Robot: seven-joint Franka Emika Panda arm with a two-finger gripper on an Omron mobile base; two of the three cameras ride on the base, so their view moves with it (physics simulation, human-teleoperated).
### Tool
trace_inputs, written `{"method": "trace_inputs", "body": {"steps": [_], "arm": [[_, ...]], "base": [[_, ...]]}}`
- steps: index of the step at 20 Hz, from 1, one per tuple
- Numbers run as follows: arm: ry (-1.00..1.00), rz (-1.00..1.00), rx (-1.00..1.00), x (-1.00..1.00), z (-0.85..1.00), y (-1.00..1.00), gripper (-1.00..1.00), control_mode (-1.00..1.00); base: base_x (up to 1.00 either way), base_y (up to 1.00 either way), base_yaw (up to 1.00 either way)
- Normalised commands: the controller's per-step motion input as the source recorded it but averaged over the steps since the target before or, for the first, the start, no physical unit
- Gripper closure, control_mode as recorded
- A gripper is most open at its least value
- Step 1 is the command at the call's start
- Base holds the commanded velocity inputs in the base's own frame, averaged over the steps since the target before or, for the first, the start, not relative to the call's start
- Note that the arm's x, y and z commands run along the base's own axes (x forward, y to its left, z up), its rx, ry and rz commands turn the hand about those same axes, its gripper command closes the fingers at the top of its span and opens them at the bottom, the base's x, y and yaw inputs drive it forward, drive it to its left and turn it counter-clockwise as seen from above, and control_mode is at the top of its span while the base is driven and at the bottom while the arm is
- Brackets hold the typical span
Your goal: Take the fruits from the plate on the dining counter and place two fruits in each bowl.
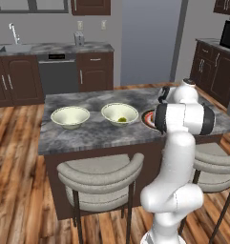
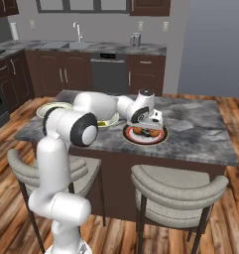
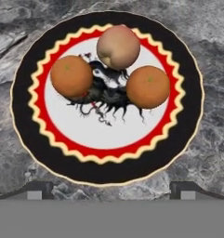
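Hand view: red-ringed plate (image 3: 106, 162) (three fruits (image 3: 118, 46))

In the left base view the robot's white arm (image 1: 183, 116) hides nearly all of the plate (image 1: 148, 118) on the dining counter (image 1: 88, 131), leaving just a red-ringed sliver showing right of the nearer bowl (image 1: 120, 114); the fruits on the plate are mostly covered there. The small yellow-green fruit (image 1: 122, 119) inside that bowl is too small to identify. In the right base view the arm covers most of both bowls left of the plate.
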Motion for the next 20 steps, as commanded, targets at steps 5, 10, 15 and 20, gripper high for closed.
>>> {"method": "trace_inputs", "body": {"steps": [5,10,15,20], "arm": [[0.00,0.05,0.00,0.21,-0.27,-0.28,-1.00,-1.00],[0.00,-0.03,0.00,0.36,-0.32,0.00,-1.00,-1.00],[0.00,-0.03,0.00,0.41,-0.16,0.00,-1.00,-1.00],[0.00,0.00,0.00,0.39,-0.23,-0.09,-1.00,-1.00]], "base": [[0.00,0.00,0.00],[0.00,0.00,0.00],[0.00,0.00,0.00],[0.00,0.00,0.00]]}}
